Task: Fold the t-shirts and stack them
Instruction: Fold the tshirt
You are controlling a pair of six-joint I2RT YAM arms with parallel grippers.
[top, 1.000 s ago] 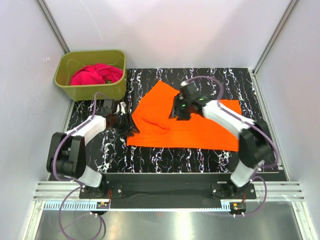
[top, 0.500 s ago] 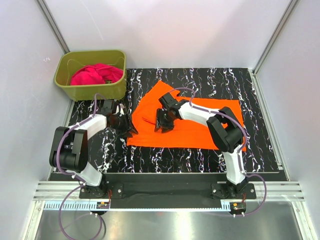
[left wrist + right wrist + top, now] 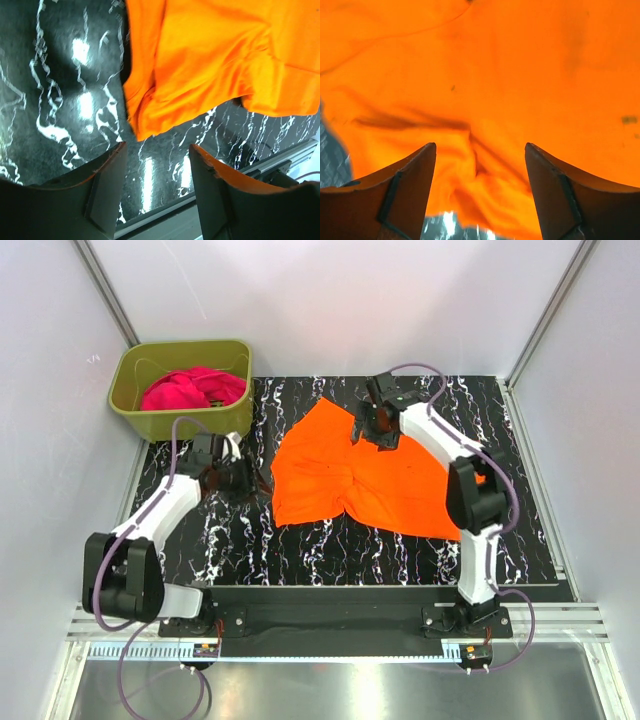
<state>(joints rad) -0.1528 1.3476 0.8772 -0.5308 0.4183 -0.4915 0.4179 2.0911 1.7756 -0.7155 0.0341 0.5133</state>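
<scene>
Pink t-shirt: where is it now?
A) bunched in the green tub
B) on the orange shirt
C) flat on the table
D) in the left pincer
A: the pink t-shirt lies bunched inside the green tub, away from the orange t-shirt.

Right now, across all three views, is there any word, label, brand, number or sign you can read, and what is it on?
No readable text anywhere.
The orange t-shirt is plain, with no print or tag showing.
The pink t-shirt and the green tub show no marking.
The table has only white veining.
The small fittings below the arm bases are too small to tell.
</scene>
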